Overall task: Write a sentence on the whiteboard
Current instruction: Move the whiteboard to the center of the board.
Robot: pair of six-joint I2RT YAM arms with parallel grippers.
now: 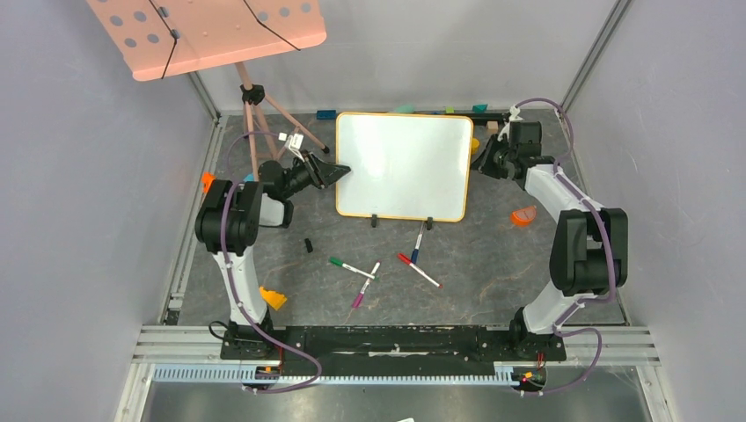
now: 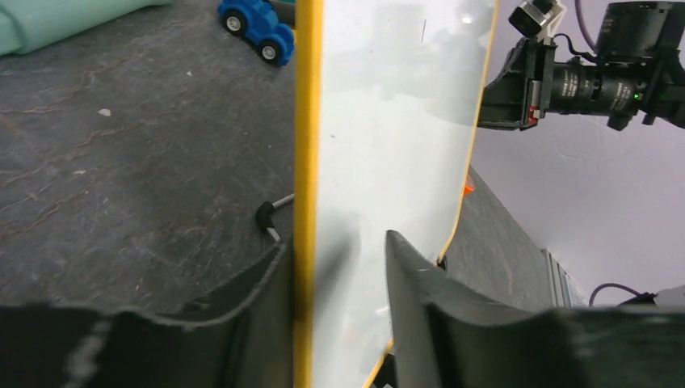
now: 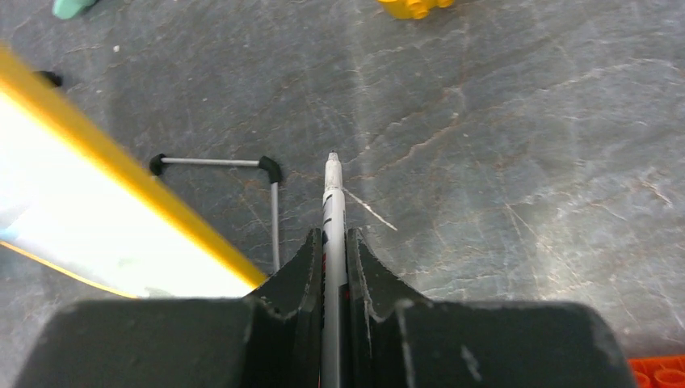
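The whiteboard [image 1: 405, 167] stands tilted on two black clip feet mid-table; its face looks blank in the top view. The sentence is not visible; only a tiny dark stroke shows in the left wrist view [image 2: 423, 31]. My left gripper [image 1: 339, 172] straddles the board's left edge; in its wrist view [image 2: 335, 242] the jaws are apart, with the orange-yellow rim [image 2: 308, 162] against the left finger. My right gripper [image 1: 482, 160] is just off the board's right edge. It is shut on a white marker [image 3: 332, 202], whose tip points at the table behind the board [image 3: 73, 202].
Several loose markers lie in front of the board: green [image 1: 350, 266], pink [image 1: 365, 287], red [image 1: 419, 270], blue [image 1: 417, 243]. A pink music-stand tray [image 1: 207, 31] on a tripod stands back left. Orange pieces [image 1: 523, 214] [image 1: 273, 299] and toy blocks [image 1: 444, 110] lie around the board.
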